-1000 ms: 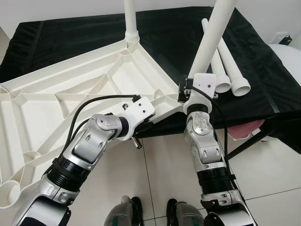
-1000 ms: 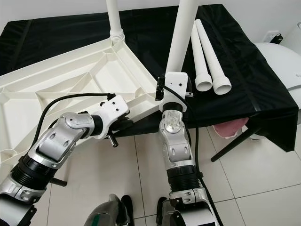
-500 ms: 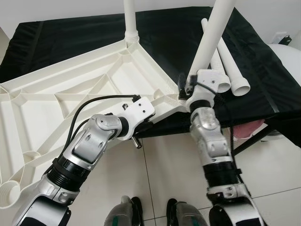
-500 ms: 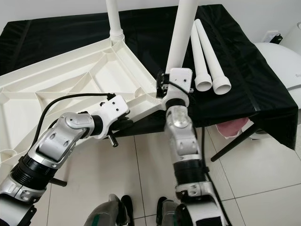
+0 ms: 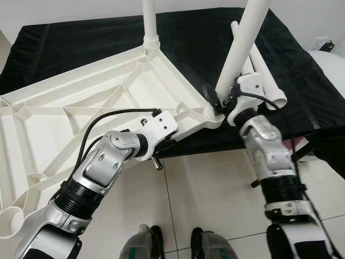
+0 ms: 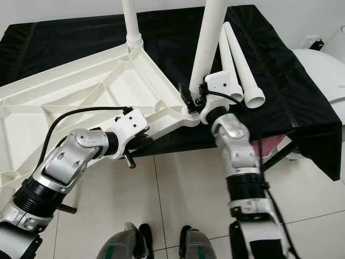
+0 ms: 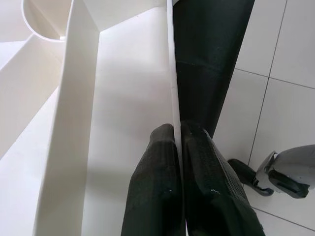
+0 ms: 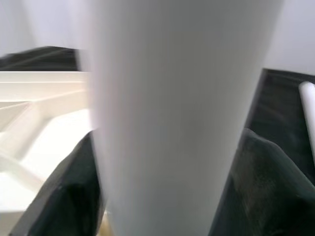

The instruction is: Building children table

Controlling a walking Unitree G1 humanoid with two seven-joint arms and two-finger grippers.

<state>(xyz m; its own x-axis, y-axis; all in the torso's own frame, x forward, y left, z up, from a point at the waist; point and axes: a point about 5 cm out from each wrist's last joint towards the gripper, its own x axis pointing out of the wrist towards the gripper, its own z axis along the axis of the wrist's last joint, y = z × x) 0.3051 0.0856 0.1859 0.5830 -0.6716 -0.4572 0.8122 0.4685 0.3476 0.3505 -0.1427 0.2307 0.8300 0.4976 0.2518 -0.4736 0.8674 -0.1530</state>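
Two legs now stand up from the upturned table top (image 5: 81,102), which lies ribs-up on the black cloth (image 5: 205,38) with its near edge hanging over the floor: one leg (image 5: 149,21) at the far corner, at about 12 o'clock, and a second leg (image 5: 240,48) at the near right corner, at about 3 o'clock from the middle of the top. Compared with one second ago, the right forearm has swung outward to the right, from standing almost straight under the corner socket (image 5: 213,112) to reaching in from about 4 o'clock, while the leg itself has kept nearly the same lean. I judge this as a turning or pressing move to seat the leg deeper, so the step is close to its end but not surely finished. The right gripper (image 5: 221,102) has its black fingers (image 8: 74,196) spread around the base of this leg, one on each side and touching it. The left gripper (image 7: 177,142) has not moved; its jaws are closed tightly on the thin rim of the table top, holding it steady. Two more spare legs (image 6: 237,59) lie on the cloth just beside the right gripper, at about 2 o'clock, so half of the legs wait to be mounted.
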